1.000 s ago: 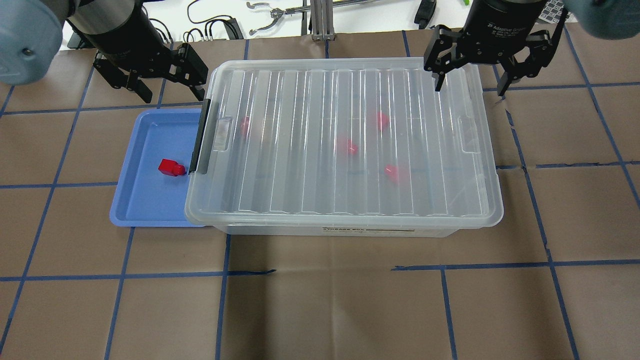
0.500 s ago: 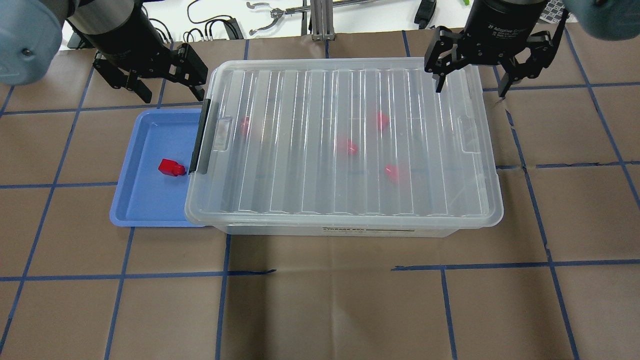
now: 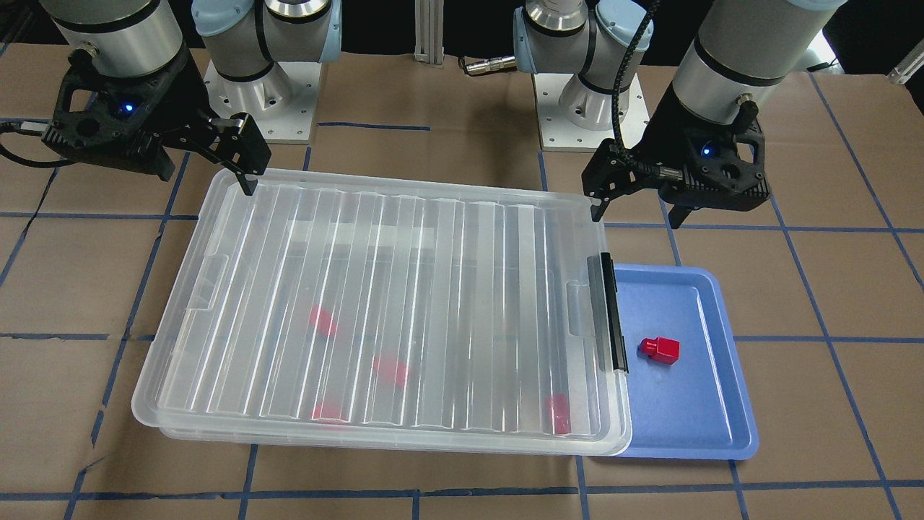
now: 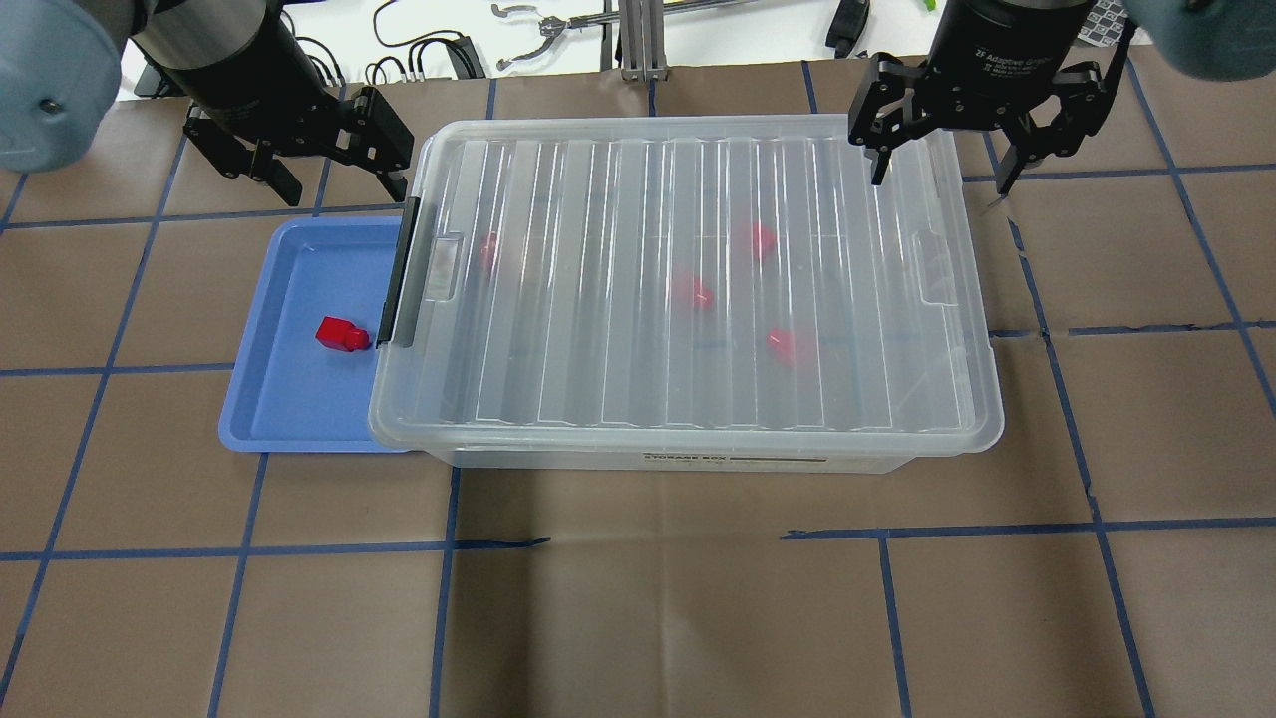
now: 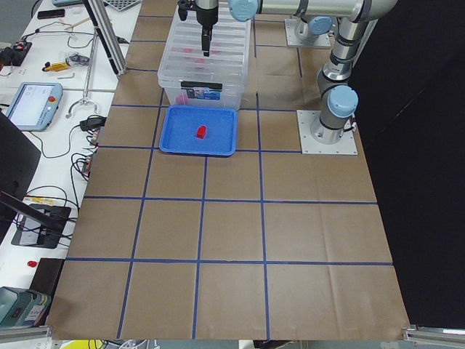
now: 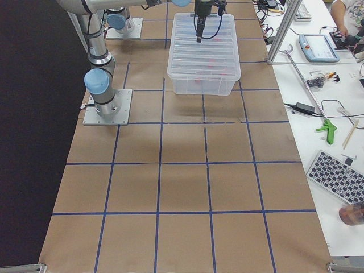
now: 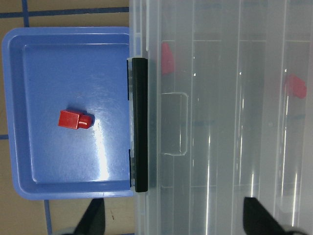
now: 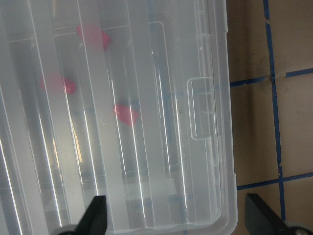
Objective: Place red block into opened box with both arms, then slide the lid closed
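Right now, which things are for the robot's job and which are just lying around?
For the job: small red plastic block on blue plastic tray, big clear plastic box, ribbed clear lid, open left gripper, open right gripper.

Just lying about: tablet-like screen, green-handled tool, chequered board, all on the side benches.

Wide bench (image 6: pixel 182 187) covered in brown paper, divided into large squares by blue tape lines (image 6: pixel 182 163). Along one long edge of the bench, a white desk (image 6: pixel 335 102) holds cables (image 6: pixel 300 106) and a tablet (image 6: pixel 317 47). Along the opposite edge, an unlit black area (image 6: pixel 28 142).
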